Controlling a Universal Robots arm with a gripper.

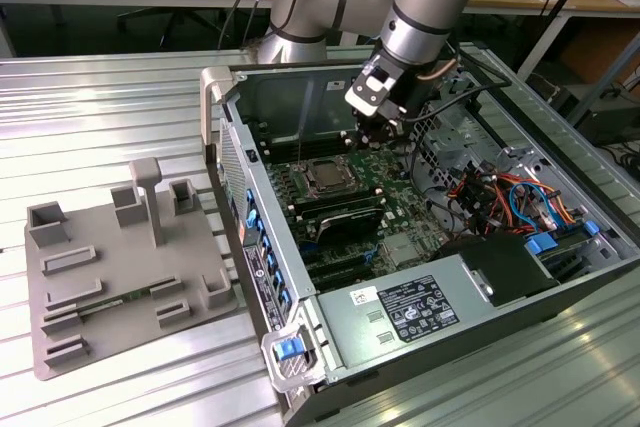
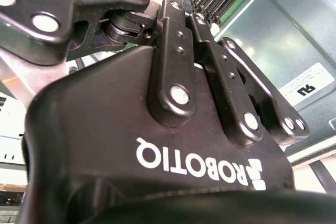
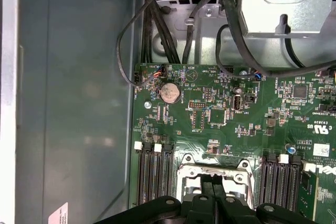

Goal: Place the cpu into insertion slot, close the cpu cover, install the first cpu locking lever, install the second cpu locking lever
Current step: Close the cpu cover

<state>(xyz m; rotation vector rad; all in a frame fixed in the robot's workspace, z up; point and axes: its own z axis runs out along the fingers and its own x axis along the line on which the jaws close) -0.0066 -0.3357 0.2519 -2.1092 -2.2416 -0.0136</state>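
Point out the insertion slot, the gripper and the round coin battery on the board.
insertion slot (image 3: 231, 165): first wrist view, on its silver metal rim.
gripper (image 3: 214, 183): first wrist view, midway between the black fingertips.
coin battery (image 3: 169, 93): first wrist view, centre of its round silver face.

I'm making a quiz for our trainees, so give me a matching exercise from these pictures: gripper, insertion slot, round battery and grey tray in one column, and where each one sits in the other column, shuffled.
Things:
1. gripper
2. insertion slot
3. round battery
4. grey tray

Places:
A. on the ribbed metal table, outside the computer case
B. between two banks of black memory slots
C. flat on the green board, near the black cables
D. inside the case, over the board beside the slot

Pairs: 1-D, 2-B, 3-C, 4-A
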